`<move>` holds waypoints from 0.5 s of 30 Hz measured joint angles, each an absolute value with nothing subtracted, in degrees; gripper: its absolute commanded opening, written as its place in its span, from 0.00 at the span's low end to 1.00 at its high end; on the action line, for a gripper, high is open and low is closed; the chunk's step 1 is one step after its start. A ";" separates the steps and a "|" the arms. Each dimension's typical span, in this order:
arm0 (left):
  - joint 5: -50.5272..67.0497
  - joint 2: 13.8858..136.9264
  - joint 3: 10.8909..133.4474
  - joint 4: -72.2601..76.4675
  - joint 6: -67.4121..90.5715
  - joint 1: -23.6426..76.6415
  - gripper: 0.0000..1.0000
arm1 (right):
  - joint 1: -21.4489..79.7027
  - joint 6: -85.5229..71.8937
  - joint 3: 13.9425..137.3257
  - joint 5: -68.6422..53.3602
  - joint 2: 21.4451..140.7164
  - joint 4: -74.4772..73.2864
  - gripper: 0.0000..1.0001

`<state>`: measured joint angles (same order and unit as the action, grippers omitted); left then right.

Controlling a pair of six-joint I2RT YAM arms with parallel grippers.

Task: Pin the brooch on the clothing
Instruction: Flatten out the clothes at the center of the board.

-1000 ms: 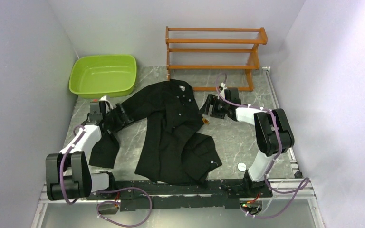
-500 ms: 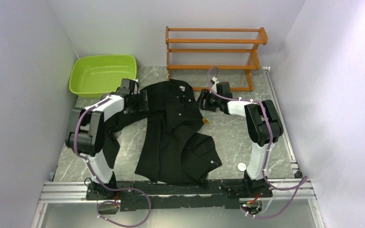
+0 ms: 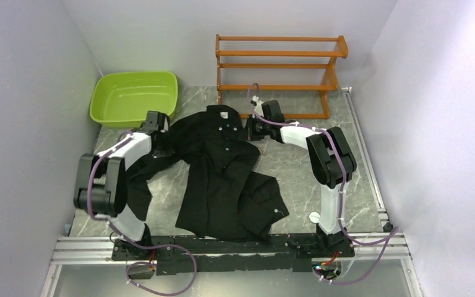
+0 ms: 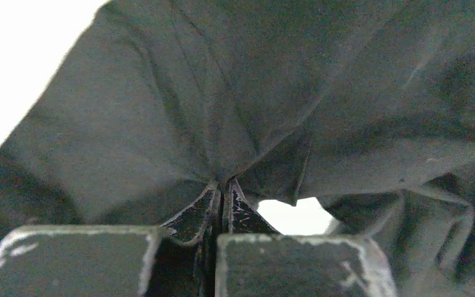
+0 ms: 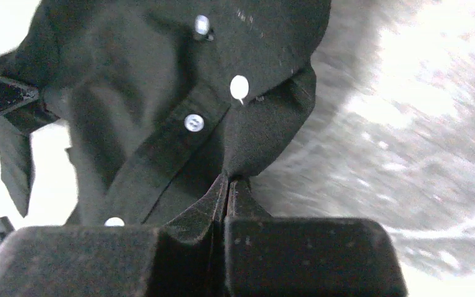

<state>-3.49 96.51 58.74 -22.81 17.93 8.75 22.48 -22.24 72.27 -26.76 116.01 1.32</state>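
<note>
Two grippers pinch the clothing (image 3: 222,179), which lies mid-table: left gripper (image 4: 222,187) at its left side, right gripper (image 5: 227,179) near the buttons (image 5: 192,122). It seems soft, limp; hemmed edges should hold best. I cannot find the brooch.

The table (image 3: 298,179) is viewed from above and behind its near edge, facing the far side. Both wrist views are set very close against the clothing (image 5: 130,93), which is shared with the overhead view.

On table (image 3: 312,176): shirt (image 3: 222,173); basin (image 3: 134,98) behind left, rack (image 3: 278,62) behind right.
</note>
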 measured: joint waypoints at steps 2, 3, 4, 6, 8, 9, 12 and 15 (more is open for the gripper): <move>-4.36 91.18 56.36 -24.10 19.35 6.37 0.03 | 23.62 -21.96 73.71 -27.31 115.55 1.52 0.00; -4.75 88.66 55.61 -24.82 20.08 5.23 0.03 | 24.18 -21.89 73.80 -27.55 114.80 1.74 0.04; -5.34 85.76 54.78 -25.19 21.02 3.90 0.03 | 24.73 -21.89 73.58 -27.70 113.82 1.89 0.21; -6.72 79.59 53.12 -26.02 23.44 1.37 0.03 | 25.56 -22.13 72.38 -28.36 110.87 2.94 0.41; -8.47 73.89 51.70 -27.03 25.58 -0.84 0.03 | 25.71 -22.20 70.50 -28.53 107.22 3.73 0.56; -9.19 71.75 51.13 -27.62 26.59 -1.69 0.03 | 25.56 -22.46 69.73 -28.45 105.54 3.68 0.61; -10.35 67.55 49.10 -28.51 29.08 -4.23 0.03 | 24.47 -21.76 66.13 -27.16 99.33 3.27 0.67; -10.20 66.50 47.22 -29.32 30.74 -6.00 0.13 | 23.62 -20.47 61.28 -25.45 93.93 1.28 0.66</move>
